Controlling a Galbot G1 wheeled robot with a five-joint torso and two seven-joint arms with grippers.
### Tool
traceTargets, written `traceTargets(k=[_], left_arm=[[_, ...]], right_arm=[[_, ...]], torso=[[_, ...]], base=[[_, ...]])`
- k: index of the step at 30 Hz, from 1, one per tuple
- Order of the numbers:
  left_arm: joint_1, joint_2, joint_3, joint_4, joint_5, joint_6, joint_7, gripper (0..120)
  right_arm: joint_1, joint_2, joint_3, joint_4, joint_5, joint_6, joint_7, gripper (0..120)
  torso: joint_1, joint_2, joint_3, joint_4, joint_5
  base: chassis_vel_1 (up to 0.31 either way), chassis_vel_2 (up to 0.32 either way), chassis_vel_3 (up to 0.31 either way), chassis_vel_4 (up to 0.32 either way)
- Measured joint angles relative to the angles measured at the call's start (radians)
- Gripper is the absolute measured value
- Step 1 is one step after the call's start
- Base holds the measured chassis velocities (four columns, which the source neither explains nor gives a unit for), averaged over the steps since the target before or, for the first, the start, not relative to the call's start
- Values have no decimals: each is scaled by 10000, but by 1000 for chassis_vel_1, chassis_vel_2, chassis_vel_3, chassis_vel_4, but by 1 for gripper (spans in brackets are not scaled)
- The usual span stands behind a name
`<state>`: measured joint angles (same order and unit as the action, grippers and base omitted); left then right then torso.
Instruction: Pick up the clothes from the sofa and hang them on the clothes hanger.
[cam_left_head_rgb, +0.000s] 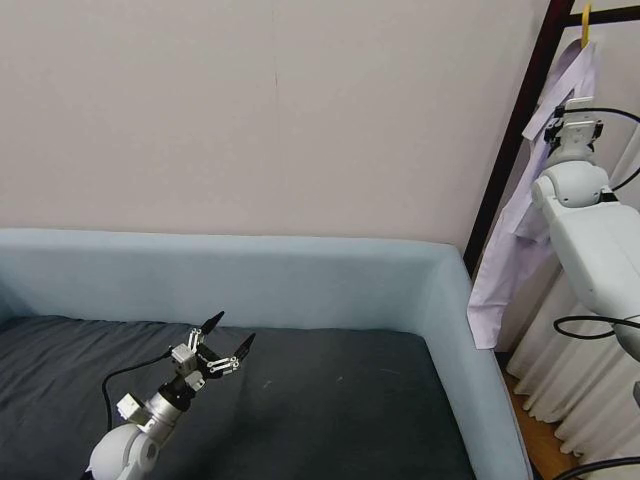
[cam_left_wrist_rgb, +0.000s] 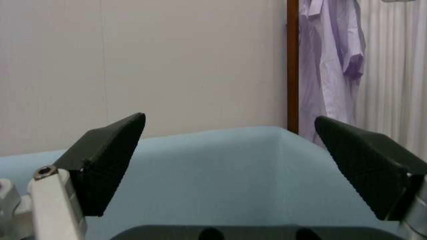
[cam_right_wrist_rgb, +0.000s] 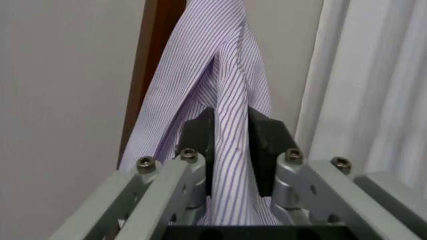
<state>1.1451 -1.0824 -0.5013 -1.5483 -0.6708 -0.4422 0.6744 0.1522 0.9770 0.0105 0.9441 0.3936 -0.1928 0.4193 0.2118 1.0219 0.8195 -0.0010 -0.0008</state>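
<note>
We record left arm low, extended forward, wrist tilted upward. Left gripper (cam_left_head_rgb: 233, 328): fingers (cam_left_wrist_rgb: 107, 155) spread wide apart. We record right arm raised high on robot's right side, forearm angled up, wrist pointing ahead. Right gripper (cam_right_wrist_rgb: 230, 122): both fingers slightly apart, opening around fold of shirt (cam_right_wrist_rgb: 220, 65).

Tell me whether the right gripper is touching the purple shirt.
Touching. In the right wrist view the right gripper is opening on the purple shirt, a fold of cloth between its fingers. Left gripper hangs open over the sofa.
</note>
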Motion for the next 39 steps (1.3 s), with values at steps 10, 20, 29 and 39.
traceTargets(k=[10,20,29,39], left_arm=[[39,-87,-59,6,-26,-42,113,100],[606,-715,-486,-1685,-487,82,-1555,100],[1702,-1772,-624,-4346,750,1707,-5107,100],[3684,-4117,-364,-6389,4234,2434,-6709,100]], right_arm=[[-742,-457,-159,2707,1173,69,-53,58],[-2968,-1725,517,6064,3779,1776,-1921,94],[-8310,-2615,3229,9344,4370,2264,-2551,100],[-13056,-749,5391,11586,2362,1566,-2689,100]], torso=[[-1,0,0,-1,0],[0,0,-1,-1,2],[0,0,0,-3,7],[-2,1,-1,10,3]], base=[[0,0,0,0],[0,0,0,0],[0,0,0,0],[0,0,0,0]])
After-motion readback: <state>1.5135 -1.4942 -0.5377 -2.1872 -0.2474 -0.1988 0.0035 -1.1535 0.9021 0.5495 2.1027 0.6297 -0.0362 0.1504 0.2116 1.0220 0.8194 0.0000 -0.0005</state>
